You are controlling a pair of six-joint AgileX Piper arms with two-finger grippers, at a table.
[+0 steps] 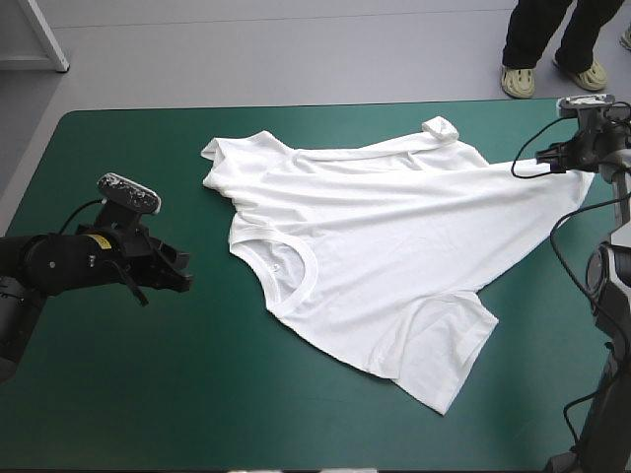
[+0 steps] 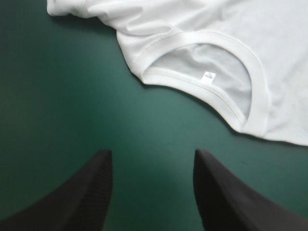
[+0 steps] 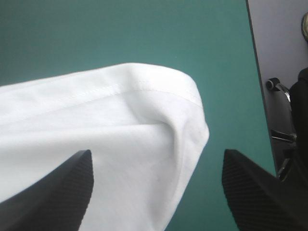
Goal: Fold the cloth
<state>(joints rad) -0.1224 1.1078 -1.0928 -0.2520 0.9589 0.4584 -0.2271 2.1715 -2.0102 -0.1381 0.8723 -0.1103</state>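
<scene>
We find the T-shirt [image 1: 394,246] spread open on the teal-green cover [image 1: 118,394], occupying the middle and right of the table, with its collar [image 1: 286,266] turned toward the left arm and its hem running off toward the table's right edge. The left gripper [image 1: 177,271] stands apart from the garment on bare cover. In the left wrist view its fingers [image 2: 86,192] are spread with nothing between them, and the collar [image 2: 255,91] with its small label [image 2: 208,77] lies ahead. The right gripper [image 1: 537,158] is at the far right, over a hem corner. In the right wrist view its fingers [image 3: 62,192] are likewise wide apart, and that corner of the T-shirt [image 3: 120,110] lies under and between them, unclamped. We judge the task to be at its preparatory stage: the garment is laid out in a single spread, but no fold is in place. The lay is not yet clean. The body is skewed and creased diagonally, the near sleeve [image 1: 444,355] juts toward the near edge, and the other hem corner [image 1: 439,126] is curled over at the far edge (whether a layer is doubled beneath it we cannot tell). Remaining, in our estimate: square and smooth the cloth, then make every fold.
</scene>
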